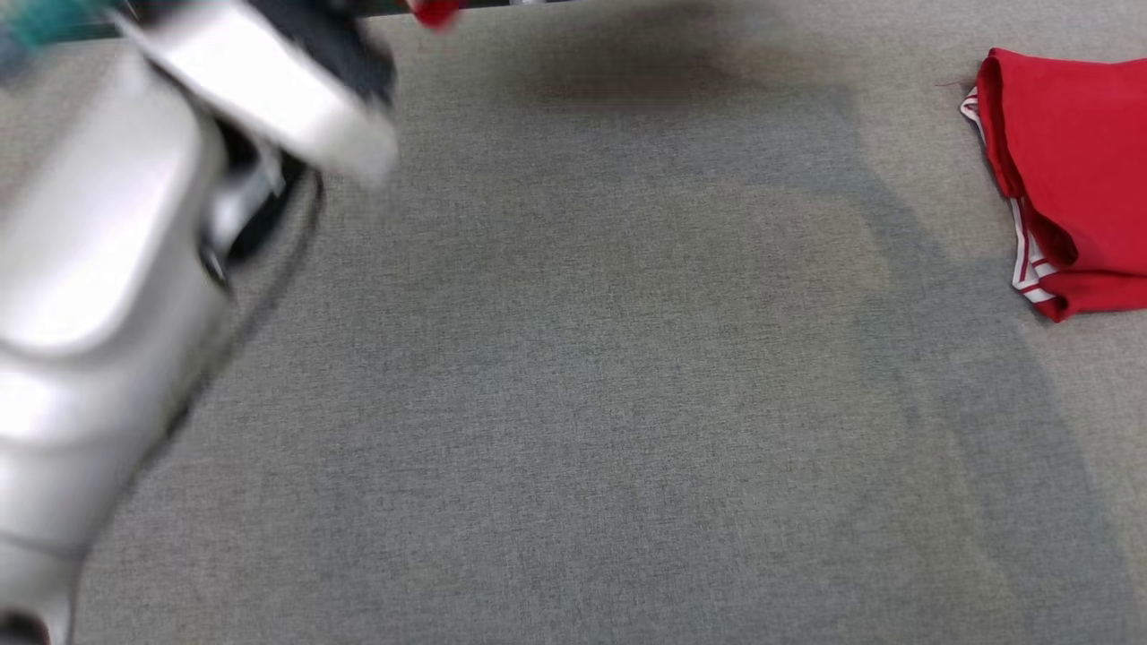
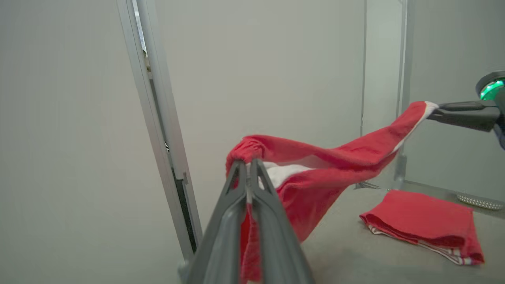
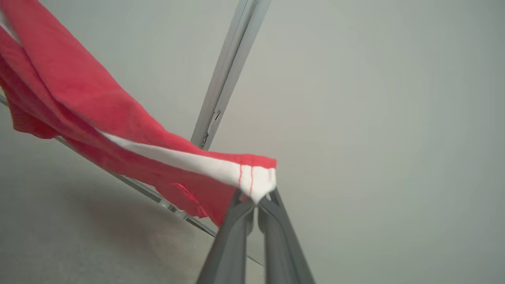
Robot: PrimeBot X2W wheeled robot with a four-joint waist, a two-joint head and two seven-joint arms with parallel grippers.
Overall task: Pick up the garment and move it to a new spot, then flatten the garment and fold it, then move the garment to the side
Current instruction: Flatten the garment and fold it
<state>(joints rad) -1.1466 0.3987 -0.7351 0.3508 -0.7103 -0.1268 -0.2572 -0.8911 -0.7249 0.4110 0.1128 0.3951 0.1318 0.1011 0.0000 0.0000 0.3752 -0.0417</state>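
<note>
the garment (image 2: 339,157), red with a white band, hangs in the air stretched between the two grippers, above the grey table (image 1: 573,403). the left gripper (image 2: 247,167) is clamped tight on a bunched red edge of it. its two long fingers are pressed together with cloth pinched at their tips, and more cloth droops down behind them. in the left wrist view the right gripper (image 2: 433,111) comes in from the right edge, lying roughly level. its fingers are closed on the white-trimmed corner at the far end of the garment, and a green light ring (image 2: 491,90) glows on the wrist behind it. the right wrist view shows that grip from close by: jaws together, the white corner pinched at the tips, the cloth running away to the upper left (the body of it sags below the line between the two held ends).

in the head view the left arm (image 1: 116,269) is a pale, motion-blurred forearm raised across the upper left. it reaches up and away toward the top edge, where a blurred scrap of red shows. in the wrist views both grippers point toward a plain pale wall (image 2: 256,59) with a metal post (image 2: 154,98) running up it. a second, folded red cloth (image 1: 1071,170) with white striped trim lies on the table at the right edge of the head view, well apart from the held garment.
</note>
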